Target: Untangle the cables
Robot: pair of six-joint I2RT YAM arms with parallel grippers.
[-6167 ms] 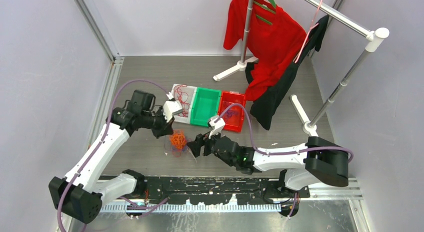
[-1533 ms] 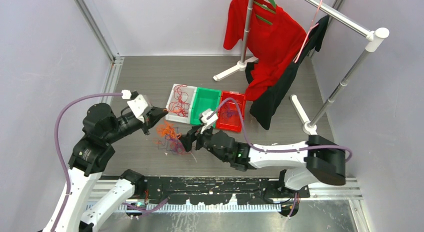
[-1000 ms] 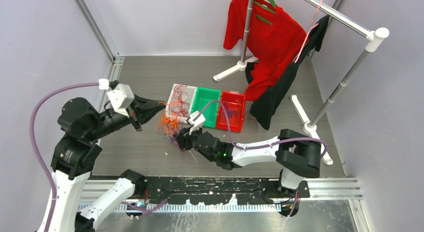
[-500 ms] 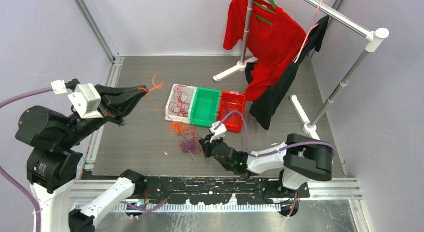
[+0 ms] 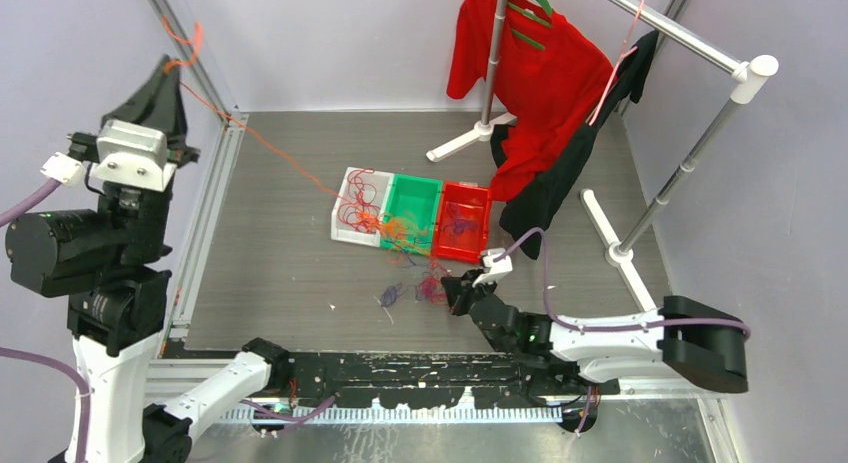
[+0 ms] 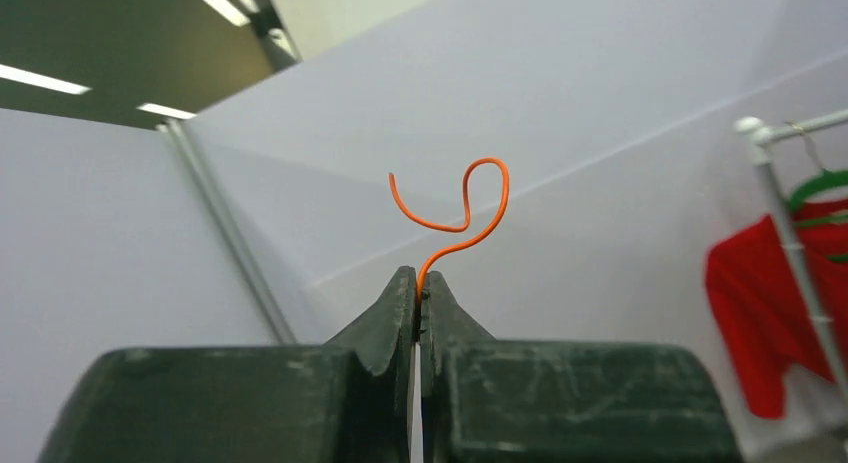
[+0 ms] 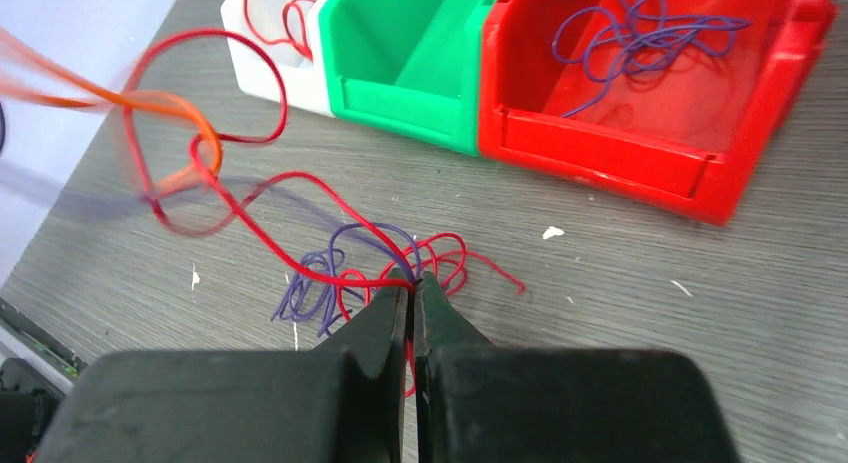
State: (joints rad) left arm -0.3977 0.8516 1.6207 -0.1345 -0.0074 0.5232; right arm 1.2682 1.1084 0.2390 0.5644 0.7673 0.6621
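The left gripper [image 6: 418, 285], high beside the left wall, is clenched on the end of an orange wire [image 6: 506, 195] that slants down to the bins. The right gripper [image 7: 411, 283], low over the table [image 7: 650, 333], pinches the red and purple cables [image 7: 380, 268] lying loose just before the green bin [image 7: 400, 108] and red bin [image 7: 600, 153].

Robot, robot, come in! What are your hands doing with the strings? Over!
Left gripper shut on orange cable, up high. Right gripper shut on red-purple tangle low over the table. Orange clump bunched by the green bin.
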